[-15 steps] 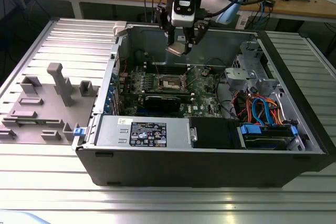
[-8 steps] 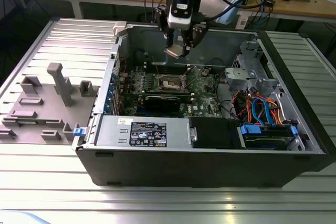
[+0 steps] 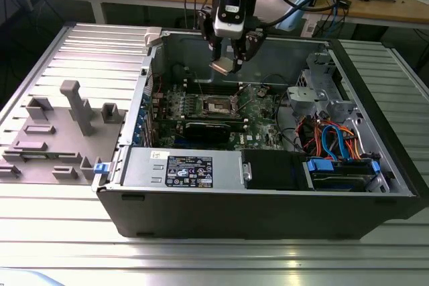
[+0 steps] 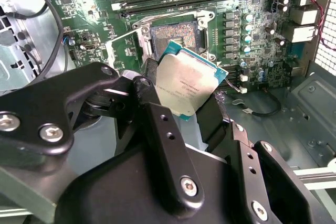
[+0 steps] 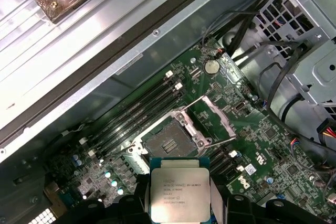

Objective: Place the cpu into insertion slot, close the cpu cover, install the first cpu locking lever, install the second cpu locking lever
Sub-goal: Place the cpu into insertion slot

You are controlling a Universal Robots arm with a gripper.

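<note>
My gripper (image 3: 224, 65) hangs over the open computer case and is shut on the cpu (image 3: 223, 67). The silver top of the cpu (image 5: 179, 193) faces the first wrist camera, clamped by its two edges. In the second wrist view the cpu (image 4: 187, 85) sits tilted between the black fingers (image 4: 151, 74). Below it on the green motherboard lies the insertion slot (image 5: 168, 142) (image 4: 173, 36) (image 3: 219, 106), uncovered and with nothing in it. The cpu cover (image 5: 210, 116) (image 4: 126, 45) stands swung open beside the slot. I cannot tell the locking levers apart from the socket frame.
Long black memory slots (image 5: 142, 111) run beside the socket. A black graphics card (image 3: 211, 128) lies in front of it. Drive cages and cables (image 3: 335, 142) fill the exterior view's right of the case. A grey fixture plate (image 3: 60, 132) lies outside, at the exterior view's left.
</note>
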